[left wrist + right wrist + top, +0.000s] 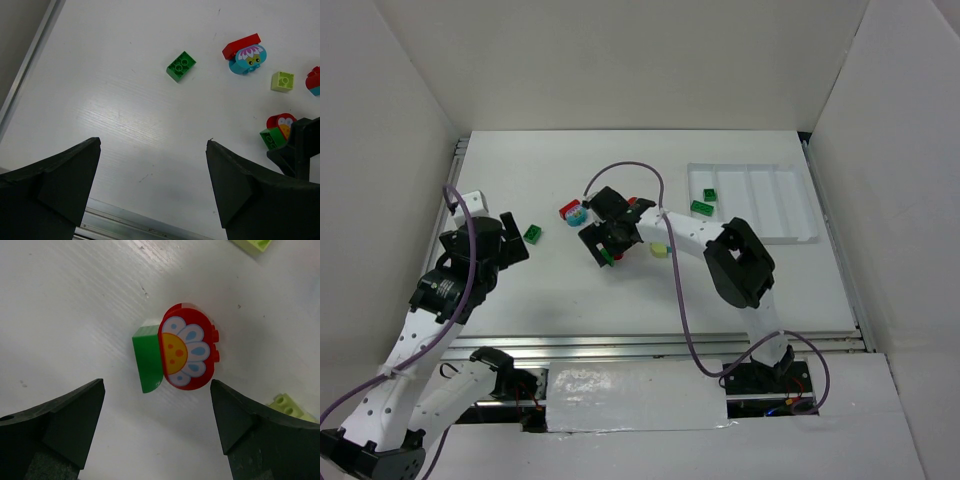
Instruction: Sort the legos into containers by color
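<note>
My right gripper (604, 243) is open and hovers just above a stacked pair, a red flower brick (189, 352) joined to a green brick (146, 357), which lies on the table just beyond its fingertips (157, 386). My left gripper (516, 246) is open and empty (152, 145), near a loose green brick (533, 233) (181, 66). A red and teal pair (572, 211) (245, 54) lies further in. A yellow-green brick (660, 250) (283, 81) lies by the right arm. The white tray (770, 200) holds two green bricks (706, 201) in its left compartment.
A red brick (640, 203) (314, 80) sits partly hidden behind the right arm. Further yellow-green bricks show at the edges of the right wrist view (288, 407). White walls enclose the table. A metal rail (125, 220) runs along the near edge.
</note>
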Robot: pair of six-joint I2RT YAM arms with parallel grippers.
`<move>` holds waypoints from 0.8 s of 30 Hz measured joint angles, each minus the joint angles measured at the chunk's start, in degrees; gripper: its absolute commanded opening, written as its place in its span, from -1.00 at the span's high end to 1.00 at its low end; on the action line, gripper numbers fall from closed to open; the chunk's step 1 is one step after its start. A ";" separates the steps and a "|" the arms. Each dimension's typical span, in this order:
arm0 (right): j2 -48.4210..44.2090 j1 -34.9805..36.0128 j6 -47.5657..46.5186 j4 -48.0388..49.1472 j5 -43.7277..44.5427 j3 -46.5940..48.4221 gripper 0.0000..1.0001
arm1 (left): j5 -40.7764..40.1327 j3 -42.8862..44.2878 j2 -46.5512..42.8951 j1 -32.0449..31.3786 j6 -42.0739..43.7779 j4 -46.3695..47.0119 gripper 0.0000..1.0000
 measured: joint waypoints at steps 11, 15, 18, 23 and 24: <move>9.07 -0.24 -4.72 0.00 1.79 9.97 -0.82 | 2.34 0.00 -0.13 0.00 0.33 0.87 -0.99; 11.13 -0.28 -4.94 -0.61 2.27 10.64 -0.73 | 2.78 0.00 -0.46 0.00 1.18 0.87 -0.99; 11.21 -0.33 -4.92 -0.63 2.97 9.92 -0.76 | 3.04 0.00 -0.59 0.00 1.33 0.90 -0.99; 9.27 -0.39 -4.81 1.84 2.82 6.32 -0.67 | 3.15 0.00 -0.59 0.00 1.38 0.90 -0.99; 8.72 -0.48 -4.96 1.97 2.75 5.46 -0.56 | 3.19 0.00 -0.59 0.00 1.38 0.90 -0.99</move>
